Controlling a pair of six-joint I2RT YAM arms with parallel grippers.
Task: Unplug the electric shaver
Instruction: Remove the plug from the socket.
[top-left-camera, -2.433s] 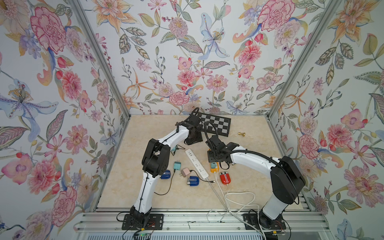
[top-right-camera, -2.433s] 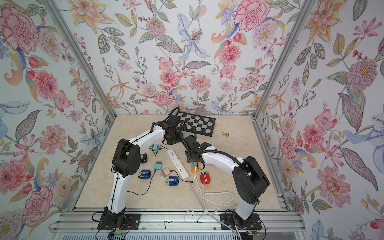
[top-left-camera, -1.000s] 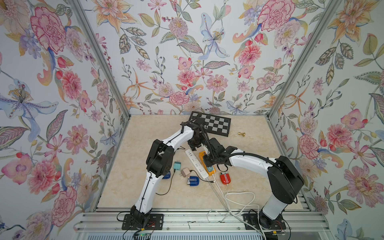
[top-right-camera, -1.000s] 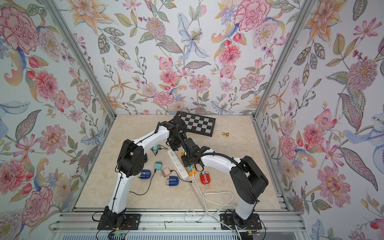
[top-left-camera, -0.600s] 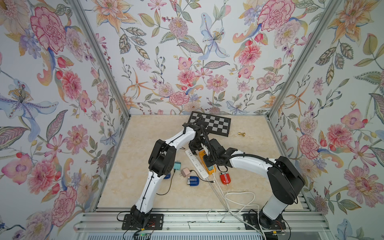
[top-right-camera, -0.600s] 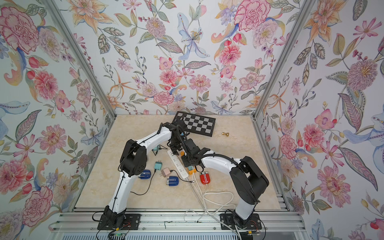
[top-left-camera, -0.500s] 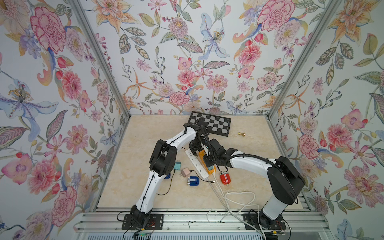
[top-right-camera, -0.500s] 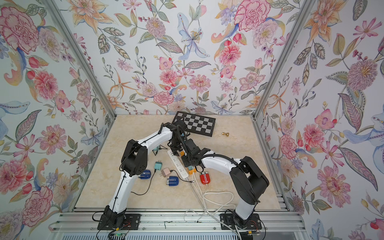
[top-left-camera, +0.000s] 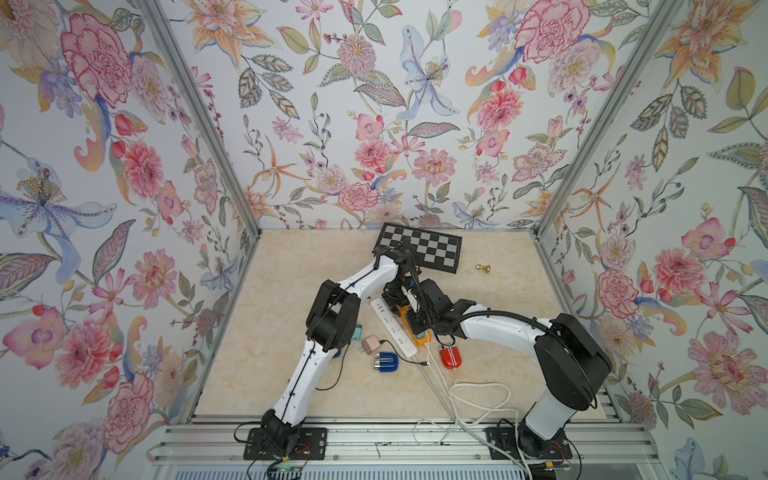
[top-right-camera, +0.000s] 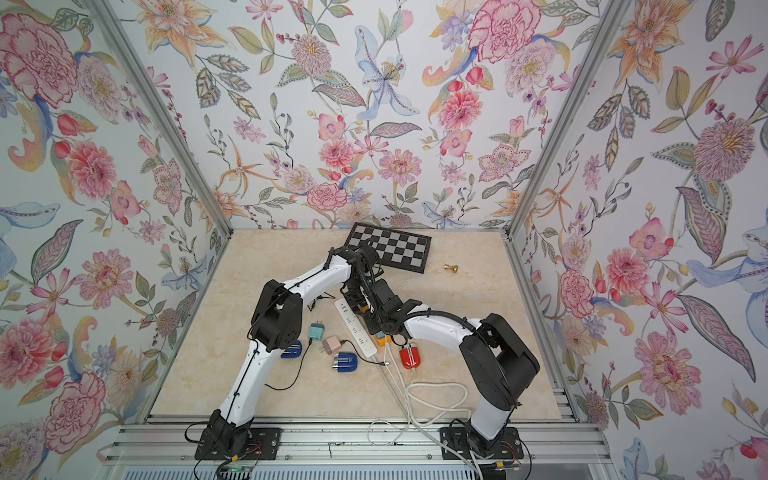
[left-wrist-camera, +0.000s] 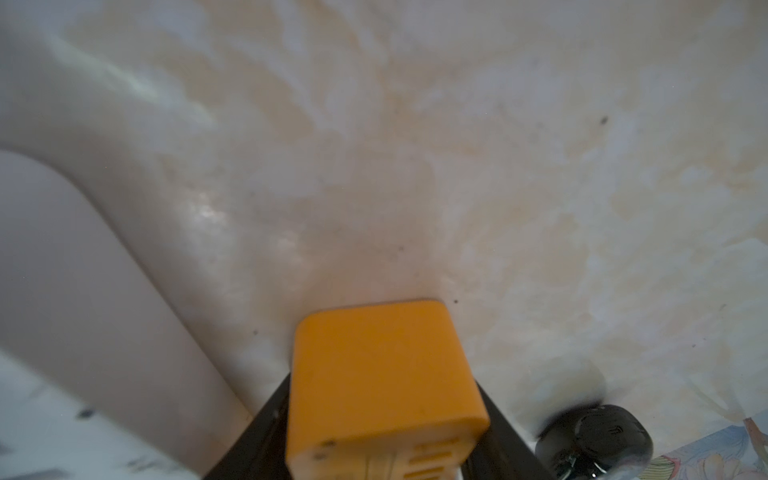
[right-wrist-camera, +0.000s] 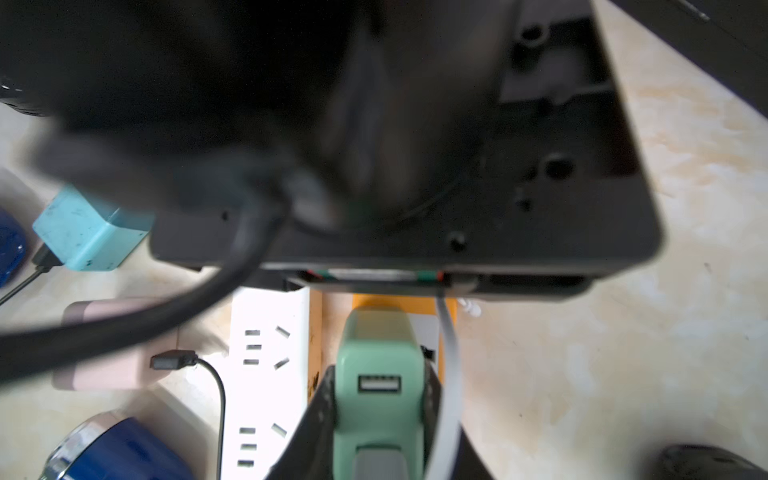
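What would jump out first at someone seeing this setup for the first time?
The loud floral wallpaper on all three walls hits first. At the centre the two hands meet: the left hand clasps the end of the orange power strip, and the right hand is clamped on a green charger plug on that strip. A checkerboard lies near the back wall.

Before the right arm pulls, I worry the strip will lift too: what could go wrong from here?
The left gripper only straddles one end of the orange power strip; a loose hold could let it rise with the green adapter in the right gripper.
The pale cable runs right beside that adapter and might snag.
Its USB port looks empty, so it may be the wrong plug.
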